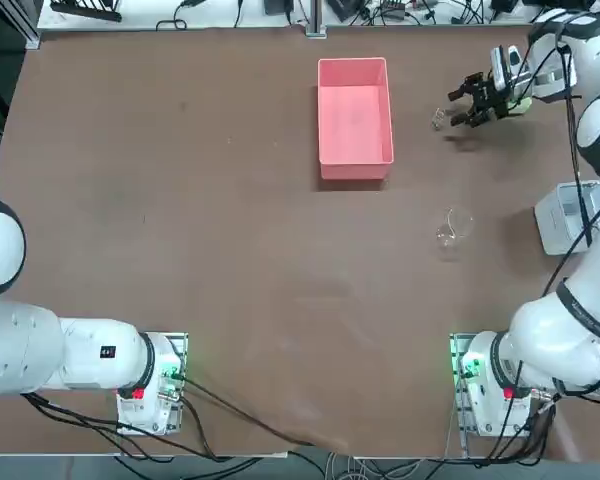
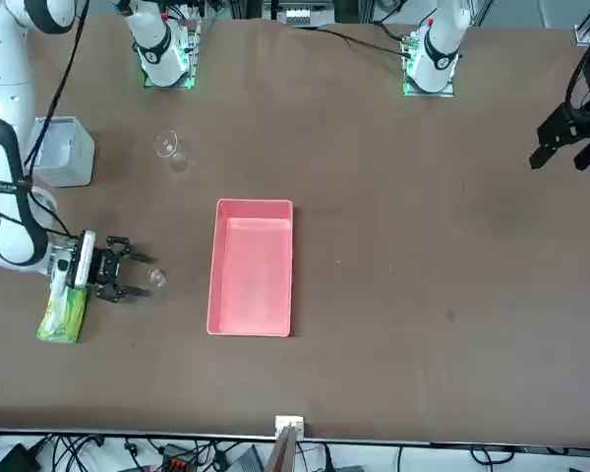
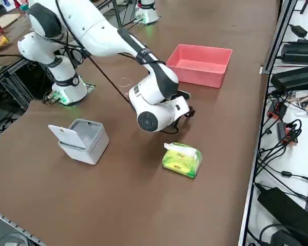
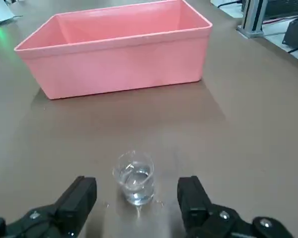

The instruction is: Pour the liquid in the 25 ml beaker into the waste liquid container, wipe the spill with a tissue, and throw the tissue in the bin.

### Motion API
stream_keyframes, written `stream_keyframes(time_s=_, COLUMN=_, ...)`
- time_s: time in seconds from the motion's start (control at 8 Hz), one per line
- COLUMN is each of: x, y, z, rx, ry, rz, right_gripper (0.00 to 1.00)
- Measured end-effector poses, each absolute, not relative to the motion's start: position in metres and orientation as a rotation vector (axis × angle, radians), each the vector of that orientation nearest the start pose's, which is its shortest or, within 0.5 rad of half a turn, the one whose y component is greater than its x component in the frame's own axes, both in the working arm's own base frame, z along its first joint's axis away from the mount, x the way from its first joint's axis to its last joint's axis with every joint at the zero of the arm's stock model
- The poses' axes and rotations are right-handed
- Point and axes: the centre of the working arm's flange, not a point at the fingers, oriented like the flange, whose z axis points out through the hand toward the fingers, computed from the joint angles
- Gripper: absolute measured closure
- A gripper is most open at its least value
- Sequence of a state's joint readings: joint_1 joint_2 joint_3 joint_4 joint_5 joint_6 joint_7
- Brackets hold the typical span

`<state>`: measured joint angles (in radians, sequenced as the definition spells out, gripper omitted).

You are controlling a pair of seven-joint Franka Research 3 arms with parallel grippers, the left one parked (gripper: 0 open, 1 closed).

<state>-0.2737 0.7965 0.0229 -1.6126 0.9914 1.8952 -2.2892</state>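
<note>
The 25 ml beaker (image 4: 134, 178), tiny and clear with a little liquid in it, stands upright on the brown table (image 1: 230, 250). My right gripper (image 4: 136, 186) is low over the table, open, with one finger (image 4: 82, 196) on each side of the beaker and touching neither. The same beaker (image 1: 437, 120) sits just ahead of the gripper (image 1: 460, 108) in the top view, between it and the pink box (image 1: 355, 120), the waste liquid container. A white tissue (image 3: 170, 147) sticks out of the lime-green pack (image 3: 182, 159) beside my wrist.
A larger clear beaker (image 1: 454, 227) stands nearer the arm's base. The grey-white bin (image 3: 84, 141), lid up, sits at the table's right side. Cables and equipment lie beyond the far edge.
</note>
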Motion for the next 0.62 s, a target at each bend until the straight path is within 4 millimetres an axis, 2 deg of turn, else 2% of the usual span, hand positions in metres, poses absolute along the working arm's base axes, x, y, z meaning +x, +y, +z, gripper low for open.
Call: stream_keyframes(time_s=0.62, x=0.649, y=-0.104, z=0.136, rx=-1.728, ry=-1.526, rz=-0.846, right_gripper=0.00)
